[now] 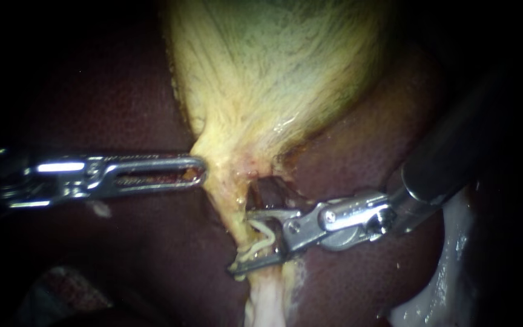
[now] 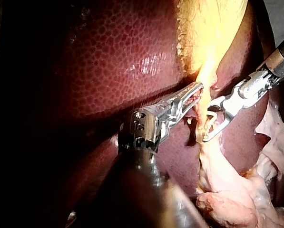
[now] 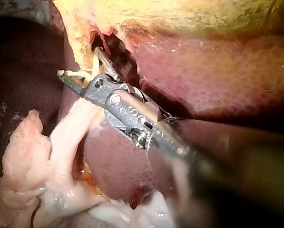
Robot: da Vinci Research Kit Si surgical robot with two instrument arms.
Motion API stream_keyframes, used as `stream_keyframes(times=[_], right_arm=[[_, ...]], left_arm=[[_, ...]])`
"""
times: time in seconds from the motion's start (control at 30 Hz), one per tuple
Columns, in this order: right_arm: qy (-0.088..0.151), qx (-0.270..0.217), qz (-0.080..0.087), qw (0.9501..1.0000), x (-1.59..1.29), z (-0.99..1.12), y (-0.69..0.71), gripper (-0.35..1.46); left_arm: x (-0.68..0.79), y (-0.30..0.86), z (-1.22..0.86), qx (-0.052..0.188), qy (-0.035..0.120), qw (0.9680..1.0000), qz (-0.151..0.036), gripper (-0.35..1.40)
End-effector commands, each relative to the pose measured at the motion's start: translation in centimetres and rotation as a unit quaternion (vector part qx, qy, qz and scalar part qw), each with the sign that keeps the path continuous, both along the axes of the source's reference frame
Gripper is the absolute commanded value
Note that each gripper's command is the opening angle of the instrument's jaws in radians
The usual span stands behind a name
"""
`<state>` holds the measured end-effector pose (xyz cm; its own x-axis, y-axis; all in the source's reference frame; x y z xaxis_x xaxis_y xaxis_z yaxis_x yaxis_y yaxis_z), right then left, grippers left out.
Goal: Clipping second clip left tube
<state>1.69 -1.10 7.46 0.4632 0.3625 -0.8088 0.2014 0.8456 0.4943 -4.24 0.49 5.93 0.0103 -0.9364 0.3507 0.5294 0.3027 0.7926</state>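
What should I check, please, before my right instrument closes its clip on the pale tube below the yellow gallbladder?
1. Pale whitish tube lies between the jaws of the slim steel right instrument: ok.
2. Small white open clip seated in those jaws, which stand apart holding it: ok.
3. Both jaw tips past the tube's far edge: lower one ok, upper cannot tell.
4. Dark red liver clear behind the jaws: cannot tell.
5. Slotted steel left instrument at the yellow gallbladder neck, away from the clip: ok.
6. Another clip on the tube: cannot tell.
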Motion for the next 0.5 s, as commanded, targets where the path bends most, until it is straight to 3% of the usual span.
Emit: stream_keyframes(times=[0.03, 0.3, 0.5], right_arm=[[0.000, 0.001, -0.002, 1.0000, 0.00, 0.01, -0.02, 0.54], [0.011, 0.008, -0.025, 0.9996, 0.07, 0.06, -0.04, 0.49], [0.008, -0.002, -0.022, 0.9997, 0.05, 0.04, -0.01, 0.37]], left_arm=[[0.00, 0.00, 0.01, 0.000, 0.000, 1.0000, 0.000, -0.35], [-0.03, 0.01, 0.01, 0.000, 0.000, 1.0000, 0.000, -0.35], [-0.02, 0.01, 0.01, 0.000, 0.000, 1.0000, 0.000, -0.35]])
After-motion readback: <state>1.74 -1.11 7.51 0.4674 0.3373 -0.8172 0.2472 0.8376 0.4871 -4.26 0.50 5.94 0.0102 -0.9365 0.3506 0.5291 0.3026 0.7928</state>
